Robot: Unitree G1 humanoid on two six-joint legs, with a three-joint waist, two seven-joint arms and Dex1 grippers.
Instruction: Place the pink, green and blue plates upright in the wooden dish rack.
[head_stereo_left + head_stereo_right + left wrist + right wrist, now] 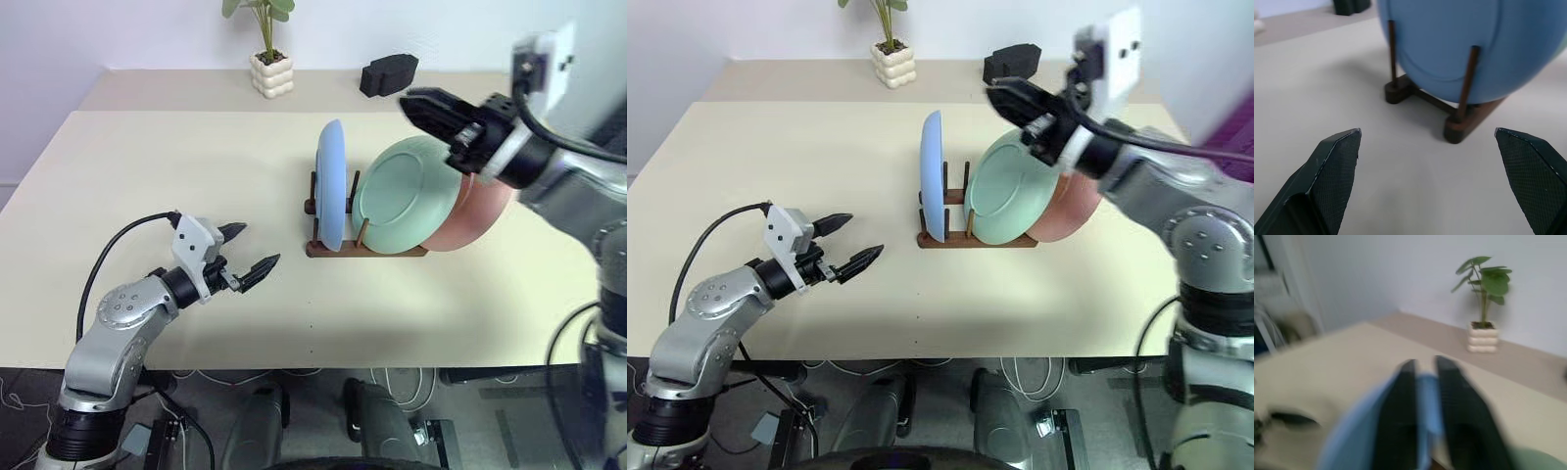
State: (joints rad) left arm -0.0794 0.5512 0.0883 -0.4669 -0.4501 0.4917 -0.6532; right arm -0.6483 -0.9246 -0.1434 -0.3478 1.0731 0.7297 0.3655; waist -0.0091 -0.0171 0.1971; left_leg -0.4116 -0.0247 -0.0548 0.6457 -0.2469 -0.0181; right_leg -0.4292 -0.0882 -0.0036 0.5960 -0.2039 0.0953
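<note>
- The small dark brown wooden dish rack [364, 248] with thin upright pegs stands near the middle of the cream-coloured table [147, 186].
- A round light blue plate [331, 183] stands upright on edge at the rack's left end, held between pegs; the left wrist view shows it close up, resting behind two pegs.
- A round pale green plate [407, 196] leans in the next slot to the right, tilted, its face turned toward the camera.
- A round pink plate [480, 217] sits behind and to the right of the green one, mostly hidden by it; whether it rests in a slot cannot be told.
- The left gripper [250, 252] hovers over the table, well apart from the rack on its left side, pointing toward it with its two black fingers [1334, 171] spread wide and holding nothing.
- The right gripper [416, 106] is raised above the green plate's upper edge, its fingers drawn close together, empty.
- A green plant in a white ribbed pot [271, 72] and a black block-shaped object [389, 73] stand at the table's far edge.
</note>
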